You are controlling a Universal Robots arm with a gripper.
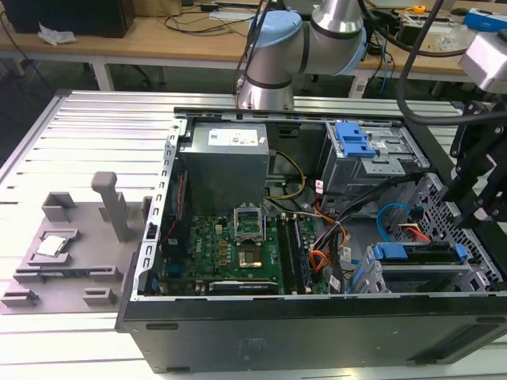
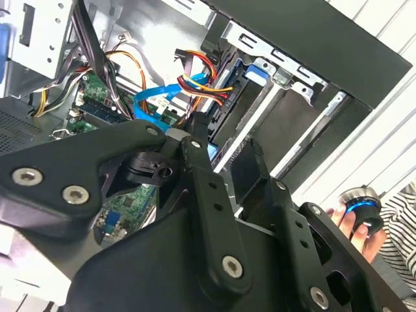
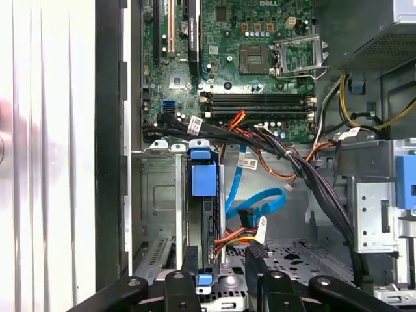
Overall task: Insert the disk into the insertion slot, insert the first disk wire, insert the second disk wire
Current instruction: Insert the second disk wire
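Gripper [image 3: 224, 259]: black linkage right up at the lens in the first wrist view, hanging over the disk end of the open PC case [image 1: 317, 340].
Fingers [image 3: 255, 260]: spread apart, not pinching anything. The disk's blue end tab sits in the gap, nearer one finger.
Disk [image 3: 203, 181]: already in its bay, seen edge-on, blue carrier showing at both ends.
Slot [image 3: 159, 195]: perforated silver metal bay hugging the disk, at the case corner on the exterior view's right.
Blue cable [image 3: 260, 201]: loops just beside the disk, can't tell if it's plugged in.
Wire bundle [image 3: 229, 239]: red, orange and yellow, next to the blue cable and close to the disk's edge.
Motherboard [image 3: 247, 65]: green, further in, past the bay.
Drive cage [image 1: 372, 158]: grey with a blue latch on top, beyond the disk in the exterior view.
Power supply [image 1: 226, 162]: grey box at the far wall.
Arm [image 1: 277, 47]: base joints behind the case.
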